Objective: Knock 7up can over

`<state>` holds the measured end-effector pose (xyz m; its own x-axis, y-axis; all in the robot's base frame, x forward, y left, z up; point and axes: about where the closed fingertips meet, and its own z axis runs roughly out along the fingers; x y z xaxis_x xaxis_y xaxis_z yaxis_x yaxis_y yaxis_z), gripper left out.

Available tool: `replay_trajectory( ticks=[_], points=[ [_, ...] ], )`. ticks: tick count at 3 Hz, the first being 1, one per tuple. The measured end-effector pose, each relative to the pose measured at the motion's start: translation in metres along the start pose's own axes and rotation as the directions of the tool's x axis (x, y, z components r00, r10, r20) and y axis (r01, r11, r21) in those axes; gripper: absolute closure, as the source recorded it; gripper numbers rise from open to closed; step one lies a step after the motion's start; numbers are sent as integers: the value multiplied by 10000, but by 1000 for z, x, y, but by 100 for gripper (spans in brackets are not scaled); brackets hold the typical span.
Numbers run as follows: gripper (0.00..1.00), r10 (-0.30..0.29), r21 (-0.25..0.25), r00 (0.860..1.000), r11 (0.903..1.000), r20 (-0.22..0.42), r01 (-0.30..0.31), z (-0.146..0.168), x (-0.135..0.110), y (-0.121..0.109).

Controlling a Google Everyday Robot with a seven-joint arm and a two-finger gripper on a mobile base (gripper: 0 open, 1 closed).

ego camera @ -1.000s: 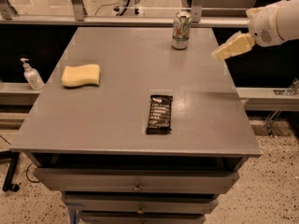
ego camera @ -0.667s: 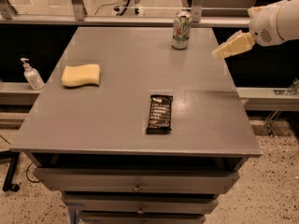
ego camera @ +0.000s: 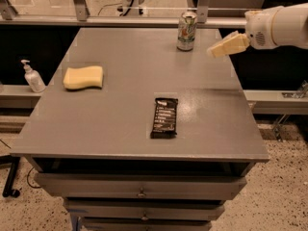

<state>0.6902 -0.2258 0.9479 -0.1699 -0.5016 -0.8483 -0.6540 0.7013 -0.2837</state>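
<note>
Noting the 7up can (ego camera: 186, 31) standing upright near the far edge of the table (ego camera: 120, 119), long axis vertical; finding the gripper (ego camera: 214, 50) hovering just right of it, apart, pointing leftward; failing to tell whether clenched or released.

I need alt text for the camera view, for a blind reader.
A 7up can stands upright at the far edge of a grey table, the robot's gripper close on its right, not touching. A yellow sponge and a dark snack bar lie nearer.
</note>
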Motion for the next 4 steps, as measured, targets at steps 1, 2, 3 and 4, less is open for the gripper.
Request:
replay_trajectory(
  ticks=[1, 2, 3, 4],
  points=[
    [0, 1164, -178, 9885, 9932, 965, -1152, 45, -5, -7],
    [0, 1783, -402, 9703, 9839, 1634, -1740, 85, -8, -12],
    [0, 1911, -573, 9589, 9814, 2097, -1830, 122, -10, -20],
    [0, 1802, -762, 9544, 9831, 2378, -1666, 152, -13, -26]
  ],
)
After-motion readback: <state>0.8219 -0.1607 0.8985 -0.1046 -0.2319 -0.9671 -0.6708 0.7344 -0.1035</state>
